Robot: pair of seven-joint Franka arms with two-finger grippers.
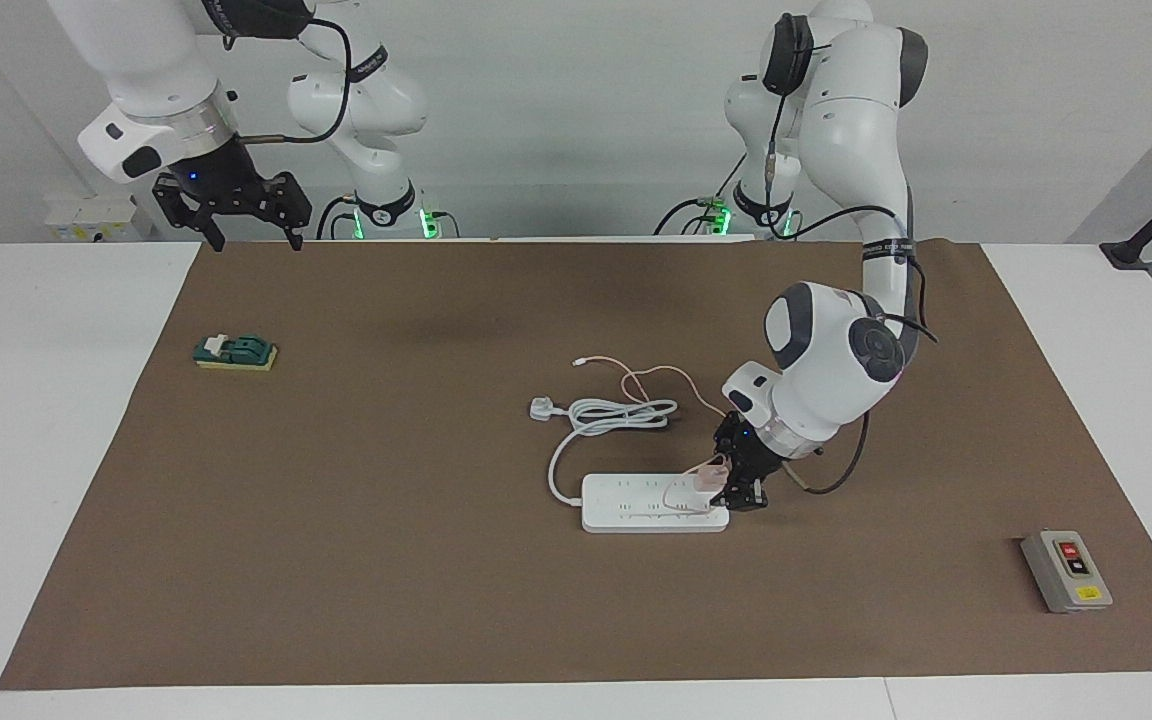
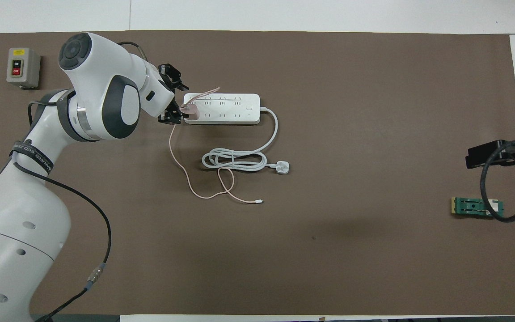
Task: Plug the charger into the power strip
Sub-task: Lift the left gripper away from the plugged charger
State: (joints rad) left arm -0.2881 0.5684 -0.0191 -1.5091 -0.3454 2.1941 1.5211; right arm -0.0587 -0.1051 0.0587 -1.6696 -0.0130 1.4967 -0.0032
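Observation:
The white power strip [image 1: 636, 505] [image 2: 226, 108] lies on the brown mat. The pale pink charger [image 1: 708, 475] [image 2: 189, 112] stands upright on the strip's end toward the left arm's end of the table. Its thin pink cable [image 1: 671, 372] [image 2: 179, 163] loops off toward the robots. My left gripper [image 1: 734, 476] [image 2: 175, 99] is open at that end of the strip, its fingers spread apart just beside the charger. Whether a finger still touches the charger I cannot tell. My right gripper [image 1: 256, 238] waits open, high over the middle of the mat's edge at the right arm's end.
The strip's thick white cord [image 1: 616, 412] [image 2: 235, 159] lies coiled with its white plug [image 1: 541, 407] [image 2: 283, 167], nearer to the robots than the strip. A grey switch box [image 1: 1066, 570] [image 2: 23, 67] sits at the left arm's end. A green block [image 1: 236, 352] [image 2: 476, 206] lies below the right gripper.

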